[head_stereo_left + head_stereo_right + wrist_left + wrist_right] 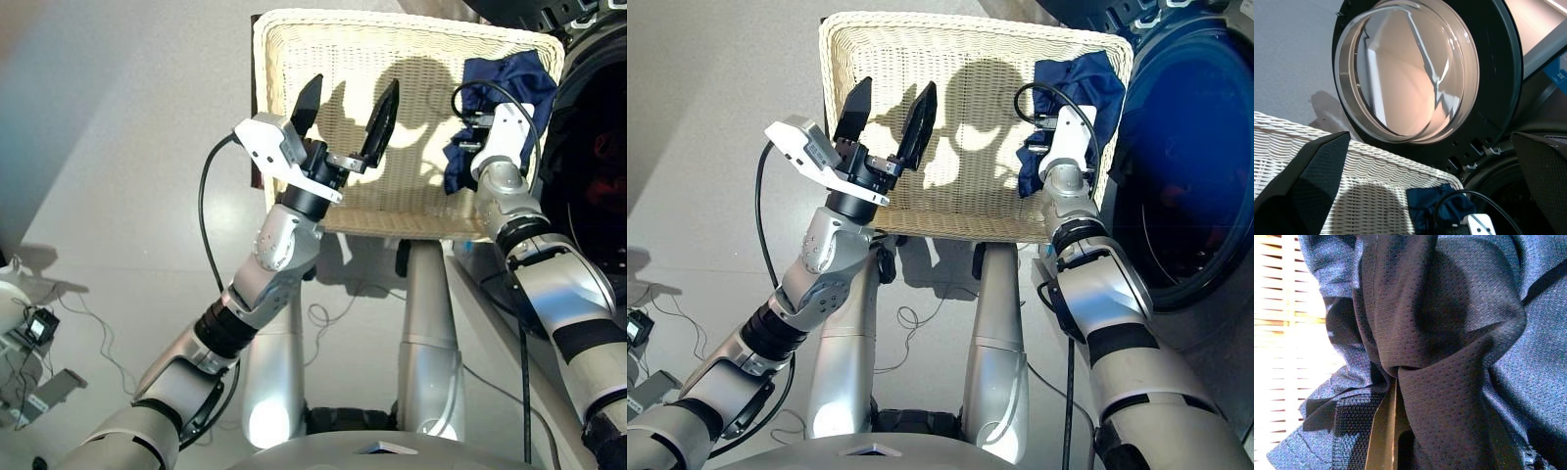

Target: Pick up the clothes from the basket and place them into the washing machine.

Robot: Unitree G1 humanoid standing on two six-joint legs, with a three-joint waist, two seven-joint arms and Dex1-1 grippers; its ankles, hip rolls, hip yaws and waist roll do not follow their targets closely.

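Navy cloth (500, 113) is lying bunched in the right-hand end of the basket (294, 39), against the rim next to the washing machine (1205, 147), and it is the only garment showing in the cream wicker tray. The right gripper (468, 132) is reaching down into that bundle; its wrist view is filling with dark blue mesh folds (1449, 333) gathered tightly around a finger, with the pale weave of the basket glowing beside them, and though the folds are hiding the fingertips, the pincer is clenched on the fabric. The left gripper (345, 106) is hovering over the left half of the basket with its two black fingers (308, 103) spread wide apart and grasping nothing, casting a forked shadow on the weave. Through the left wrist view the round glass door (1405, 73) is standing swung open, its black rim just beyond the basket's far edge, with the drum mouth beside it. Something red (602, 147) is showing inside the dark drum mouth in the left eye view.
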